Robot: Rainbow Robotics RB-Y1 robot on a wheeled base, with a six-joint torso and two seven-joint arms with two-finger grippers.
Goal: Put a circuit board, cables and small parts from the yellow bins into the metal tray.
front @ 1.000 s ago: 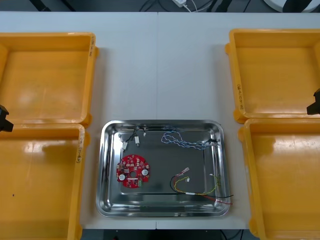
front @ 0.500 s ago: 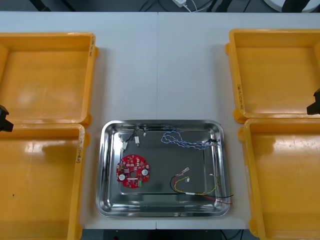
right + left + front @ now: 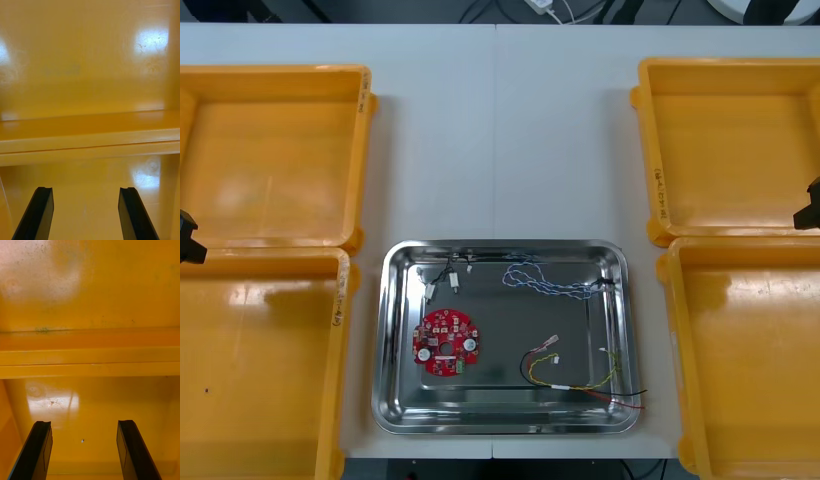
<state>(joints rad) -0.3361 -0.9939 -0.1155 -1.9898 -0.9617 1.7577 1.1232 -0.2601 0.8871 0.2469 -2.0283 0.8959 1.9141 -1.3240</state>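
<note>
– where's the circuit board (image 3: 446,342)?
– flat in the metal tray (image 3: 386,340), near its left wall. the black cable (image 3: 442,276) lies just beyond it, the blue and white cable (image 3: 545,280) along the far side, the red and yellow cable (image 3: 580,385) in the near right corner
– and the grippers?
– the left gripper (image 3: 84,424) hangs over the rims where the two left yellow bins (image 3: 280,71) meet, fingers wide apart, holding nothing. the right gripper (image 3: 86,189) is the same over the right pair
</note>
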